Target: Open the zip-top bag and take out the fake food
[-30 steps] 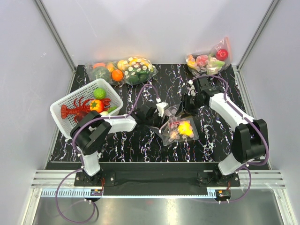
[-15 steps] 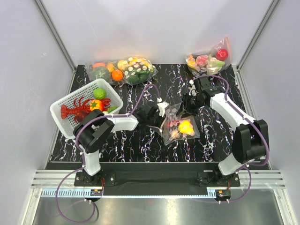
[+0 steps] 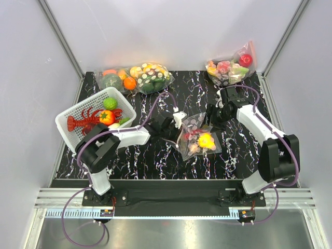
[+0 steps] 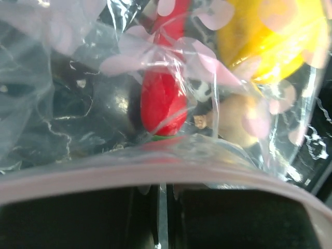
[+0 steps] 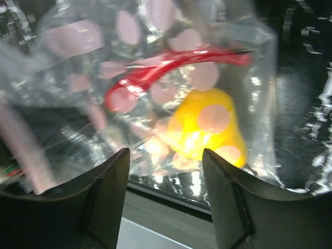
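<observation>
I see a black marble-patterned tabletop with white veining [image 3: 155, 161], boxed in by plain pale grey walls [image 3: 171, 31] on three sides. Slim aluminium posts [image 3: 59, 36] rise from its far corners, a ribbed aluminium rail [image 3: 301, 198] lines its near edge, and the light is soft and even.

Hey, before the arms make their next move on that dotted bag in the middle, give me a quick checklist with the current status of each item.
1. Grip: left pincer shut on the zip-top bag at its zip strip: ok.
2. Readiness: right pincer open: ok.
3. Second grip: right pincer on the bag's other lip: not ok; nothing is between its fingers, and the bag lies just ahead.
4. Bag mouth open: cannot tell.
5. Contents: yellow fruit and red piece inside the bag: ok.
</observation>
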`<state>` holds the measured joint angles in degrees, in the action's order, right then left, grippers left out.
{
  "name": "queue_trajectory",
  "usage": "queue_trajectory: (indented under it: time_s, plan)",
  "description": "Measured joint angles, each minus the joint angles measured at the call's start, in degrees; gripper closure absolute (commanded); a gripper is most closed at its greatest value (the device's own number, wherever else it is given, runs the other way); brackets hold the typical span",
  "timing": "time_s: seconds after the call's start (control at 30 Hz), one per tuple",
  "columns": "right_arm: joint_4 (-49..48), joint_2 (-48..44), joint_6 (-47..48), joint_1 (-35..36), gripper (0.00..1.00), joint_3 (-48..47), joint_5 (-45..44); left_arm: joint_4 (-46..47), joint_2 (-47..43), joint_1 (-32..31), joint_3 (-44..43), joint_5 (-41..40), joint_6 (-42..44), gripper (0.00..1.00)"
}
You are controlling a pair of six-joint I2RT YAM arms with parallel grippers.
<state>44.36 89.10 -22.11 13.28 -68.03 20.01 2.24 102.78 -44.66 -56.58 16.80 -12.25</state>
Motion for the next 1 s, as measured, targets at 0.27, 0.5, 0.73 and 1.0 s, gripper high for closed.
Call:
queue_trajectory:
  time_s: [0.27, 0.5, 0.73, 1.0]
  plan:
    - [0.39, 0.00, 0.92, -0.98, 0.25, 1.38, -5.49, -1.68, -5.35, -0.04, 0.92, 0.70, 1.49, 1.00]
    - [-1.44, 0.42, 0.96, -2.21, 0.23, 6.80, -5.95, -4.83, -7.72, -0.04, 2.62, 0.85, 2.69, 1.00]
    - [-7.06, 2.67, -0.79, -2.25, 0.32, 9.35, -2.82, -6.67, -9.57, -0.04, 3.10, 0.90, 2.97, 1.00]
    - [-9.16, 5.38, -1.51, -2.47, 0.74, 9.18, -3.06, -7.19, -10.23, -0.04, 3.52, 0.81, 3.30, 1.00]
